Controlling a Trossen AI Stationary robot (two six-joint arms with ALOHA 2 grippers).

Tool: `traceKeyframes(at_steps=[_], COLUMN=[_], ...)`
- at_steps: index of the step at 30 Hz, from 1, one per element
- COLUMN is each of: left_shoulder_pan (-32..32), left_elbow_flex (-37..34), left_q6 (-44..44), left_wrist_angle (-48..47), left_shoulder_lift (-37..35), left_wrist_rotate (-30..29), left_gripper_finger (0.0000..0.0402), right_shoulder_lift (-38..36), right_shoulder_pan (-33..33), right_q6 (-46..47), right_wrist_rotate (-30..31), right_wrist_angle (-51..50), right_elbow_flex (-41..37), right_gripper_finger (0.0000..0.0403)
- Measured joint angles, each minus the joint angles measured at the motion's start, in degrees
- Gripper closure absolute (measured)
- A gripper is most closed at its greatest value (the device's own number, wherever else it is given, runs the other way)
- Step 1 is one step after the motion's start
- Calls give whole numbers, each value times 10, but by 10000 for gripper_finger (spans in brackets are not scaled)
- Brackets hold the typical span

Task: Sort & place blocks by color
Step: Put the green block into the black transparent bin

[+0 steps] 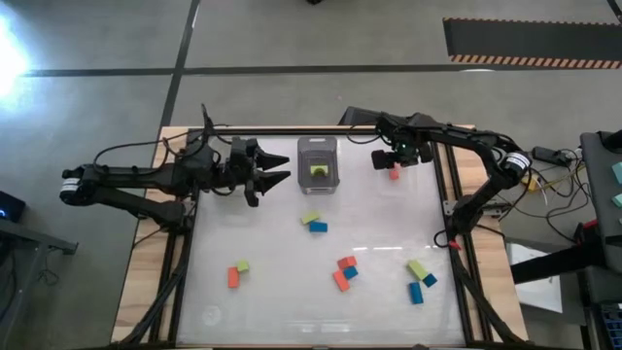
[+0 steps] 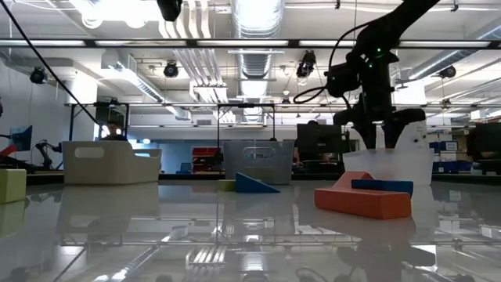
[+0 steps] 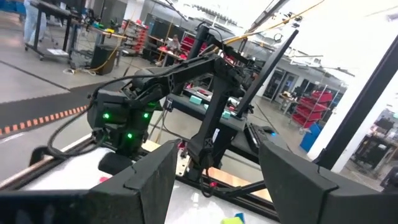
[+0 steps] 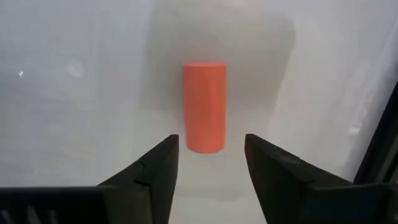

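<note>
The clear bin [image 1: 318, 165] sits top middle with a green block inside. The right gripper [image 1: 394, 161], top right, is wide open above an orange block [image 4: 203, 106]. Lift straight up so it stays put.

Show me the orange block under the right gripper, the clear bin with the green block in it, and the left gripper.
orange block [image 4: 203, 106]: right wrist view, middle of its top face.
clear bin [image 1: 317, 146]: high view, far rim.
left gripper [image 1: 282, 165]: high view, midway between its open fingertips.
</note>
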Motion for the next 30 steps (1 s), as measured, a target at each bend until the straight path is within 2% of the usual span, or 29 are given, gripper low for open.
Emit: traceKeyframes(at_steps=[7,12,17,23,26,30], left_shoulder_pan=[0,0,0,0,0,-9], left_elbow_flex=[0,0,0,0,0,-1], left_q6=[-5,-48,-89,-95,-129,-228], left_wrist_angle=[-5,-61,-167,-312,-377,-452], left_shoulder_lift=[-2,-6,-3,12,15,15], left_wrist_rotate=[0,0,0,3,32,91], left_gripper_finger=[189,189,189,189,189,189], right_shoulder_lift=[-1,-12,-36,-58,-68,-75], right_shoulder_pan=[0,10,34,72,90,107], right_q6=[-4,-13,-16,-16,-14,-10], right_wrist_rotate=[-7,-18,-19,-15,-14,-5], right_wrist_angle=[-21,-59,-62,-60,-49,-31], right_elbow_flex=[29,79,125,166,173,172], right_gripper_finger=[212,218,225,225,225,225])
